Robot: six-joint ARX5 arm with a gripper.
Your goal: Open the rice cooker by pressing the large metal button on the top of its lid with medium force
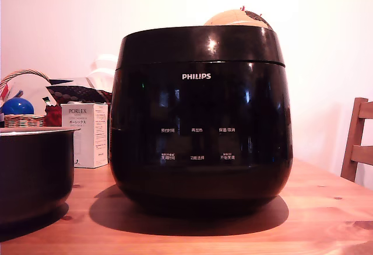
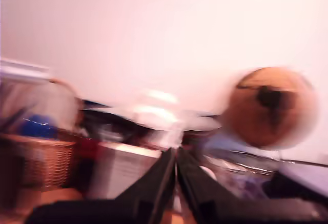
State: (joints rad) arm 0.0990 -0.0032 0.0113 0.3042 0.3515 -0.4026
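Observation:
The rice cooker (image 1: 201,121) is a glossy black rounded appliance with a white PHILIPS logo, standing in the middle of the wooden table (image 1: 326,208). Its lid (image 1: 201,42) is down, with a seam running around the body. The large metal button on top is hidden from this low exterior view. No part of the arm appears in the exterior view. The wrist view is blurred by motion. In it my gripper (image 2: 176,157) shows two black fingers (image 2: 154,183) with their tips together and nothing between them. The cooker cannot be made out in the wrist view.
A black pot with a pale rim (image 1: 32,167) stands at the exterior view's left. Behind it are a white PORLEX box (image 1: 87,135) and a wicker basket (image 1: 20,118) holding a blue ball. A brown round object (image 1: 236,17) rises behind the cooker. A wooden chair (image 1: 356,144) stands at the right.

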